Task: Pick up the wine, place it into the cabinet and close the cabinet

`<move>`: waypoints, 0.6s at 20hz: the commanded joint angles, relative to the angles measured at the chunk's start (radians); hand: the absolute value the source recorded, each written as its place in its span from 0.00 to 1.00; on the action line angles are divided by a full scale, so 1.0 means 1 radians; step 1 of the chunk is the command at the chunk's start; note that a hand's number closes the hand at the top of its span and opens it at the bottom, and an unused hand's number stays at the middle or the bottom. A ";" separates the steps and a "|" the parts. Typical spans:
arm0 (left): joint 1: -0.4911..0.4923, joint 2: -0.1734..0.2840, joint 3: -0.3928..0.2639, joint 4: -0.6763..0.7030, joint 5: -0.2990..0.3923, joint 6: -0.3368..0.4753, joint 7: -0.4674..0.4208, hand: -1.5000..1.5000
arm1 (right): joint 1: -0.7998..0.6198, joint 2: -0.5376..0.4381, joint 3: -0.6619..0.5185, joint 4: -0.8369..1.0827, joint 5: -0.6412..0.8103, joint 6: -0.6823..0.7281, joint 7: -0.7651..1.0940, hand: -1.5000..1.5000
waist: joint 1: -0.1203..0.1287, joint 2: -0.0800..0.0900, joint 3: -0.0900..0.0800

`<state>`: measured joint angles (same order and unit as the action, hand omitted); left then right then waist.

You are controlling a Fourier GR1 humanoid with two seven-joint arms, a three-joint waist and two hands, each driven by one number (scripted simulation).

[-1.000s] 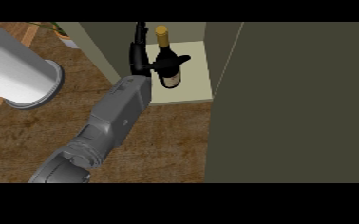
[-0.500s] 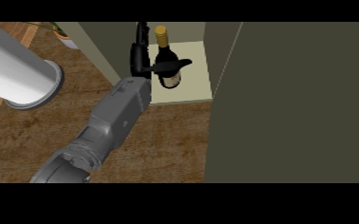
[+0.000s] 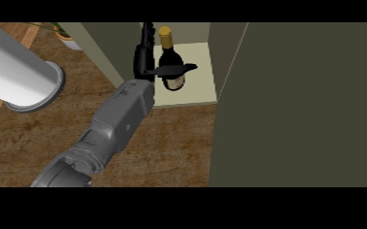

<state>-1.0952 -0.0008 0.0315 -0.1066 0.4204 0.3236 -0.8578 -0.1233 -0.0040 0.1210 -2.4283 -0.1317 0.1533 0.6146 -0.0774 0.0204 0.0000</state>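
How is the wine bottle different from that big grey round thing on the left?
The wine bottle is dark with a yellowish top; the grey cylinder is pale grey all over. The bottle is slim, the cylinder much wider. The bottle stands on the cabinet shelf with a hand at it; the cylinder is out on the wooden counter, untouched. Both are round in shape.
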 commanded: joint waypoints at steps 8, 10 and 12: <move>0.070 0.001 -0.014 -0.027 0.105 -0.092 -0.021 0.00 | -0.011 -0.003 0.015 -0.062 -0.019 -0.021 0.059 0.00 | 0.014 -0.012 -0.001; 0.078 0.001 -0.042 -0.036 0.132 -0.078 -0.026 0.00 | 0.046 -0.010 -0.041 -0.031 -0.063 0.008 -0.007 0.00 | 0.006 -0.012 0.000; 0.108 0.001 -0.078 -0.061 0.171 -0.089 -0.040 0.00 | -0.016 0.004 0.035 -0.043 -0.001 -0.029 0.034 0.00 | 0.002 -0.014 -0.001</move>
<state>-1.0606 -0.0010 -0.0237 -0.1536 0.5292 0.2486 -0.8712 -0.1279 -0.0068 0.1261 -2.4336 -0.1338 0.1436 0.6280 -0.0810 0.0095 0.0003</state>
